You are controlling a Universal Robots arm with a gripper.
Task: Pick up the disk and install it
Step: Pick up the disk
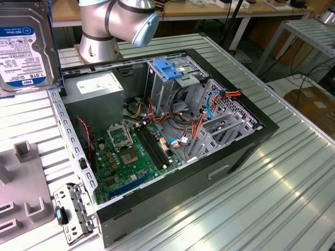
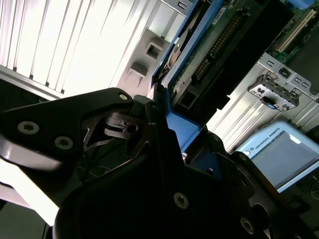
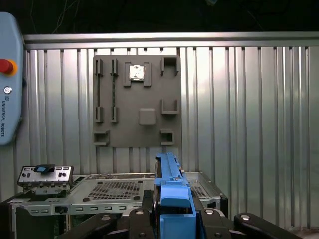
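Observation:
The disk (image 1: 23,47), silver with a white-and-blue label, hangs in the air at the exterior view's upper left, above the table beside the open computer case (image 1: 251,136). In the second wrist view my gripper (image 2: 169,129) is shut on the disk (image 2: 219,45), black fingers (image 2: 114,124) clamping its blue side rail, with the green circuit-board underside showing. In the first wrist view the disk's blue rail (image 3: 172,191) stands edge-on between the fingers of my gripper (image 3: 172,216). The metal drive cage (image 1: 170,73) with a blue top latch stands inside the case, well away from the disk.
A grey power-supply box (image 1: 99,89) sits in the case's back corner, with the motherboard (image 1: 131,151) and loose cables beside it. The arm's base (image 1: 112,26) stands behind the case. A grey fixture plate (image 1: 21,178) lies on the ribbed metal table (image 1: 293,198).

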